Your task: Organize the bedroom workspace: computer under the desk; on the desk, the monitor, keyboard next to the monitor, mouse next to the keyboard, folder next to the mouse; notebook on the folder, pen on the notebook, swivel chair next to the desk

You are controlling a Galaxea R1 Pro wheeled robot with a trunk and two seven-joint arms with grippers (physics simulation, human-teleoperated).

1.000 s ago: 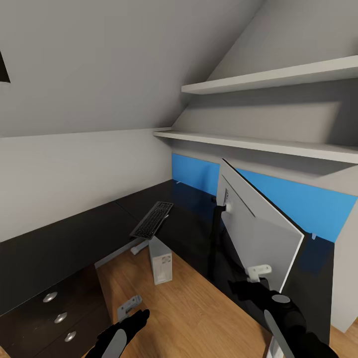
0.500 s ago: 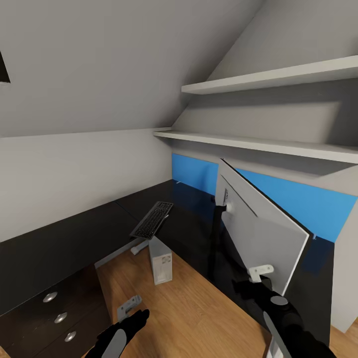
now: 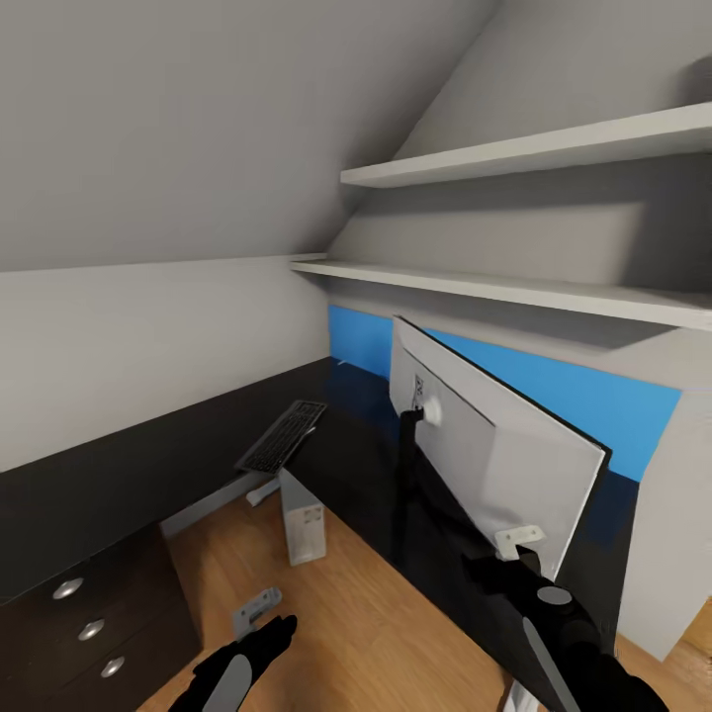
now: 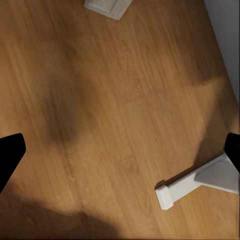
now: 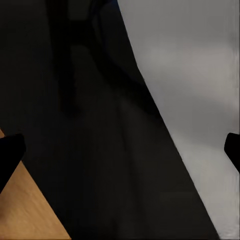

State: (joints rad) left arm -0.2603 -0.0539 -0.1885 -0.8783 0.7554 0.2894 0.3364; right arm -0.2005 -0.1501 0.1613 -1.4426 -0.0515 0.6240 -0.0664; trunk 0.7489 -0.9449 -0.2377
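The monitor (image 3: 494, 465) stands turned at an angle on the black desk (image 3: 356, 445), its white back toward me. My right gripper (image 3: 516, 549) is at the monitor's lower edge and open; the right wrist view has the white back (image 5: 195, 75) between wide-spread fingertips (image 5: 10, 155). The black keyboard (image 3: 280, 437) lies on the desk to the left, partly over the edge. The white computer (image 3: 302, 519) stands on the wooden floor by the desk edge. My left gripper (image 3: 262, 613) hangs open and empty over the floor (image 4: 115, 110). Mouse, folder, notebook, pen and chair are out of view.
A black drawer unit (image 3: 89, 623) with round knobs stands at the lower left. Two white shelves (image 3: 514, 287) run along the sloping wall above a blue panel (image 3: 613, 405). A white desk foot (image 3: 259, 491) rests on the floor; a similar white bar (image 4: 195, 182) lies below the left gripper.
The camera has turned, so everything sits further left in the picture. The monitor has swivelled slightly, with my right gripper staying at its lower edge. The left gripper has not moved.
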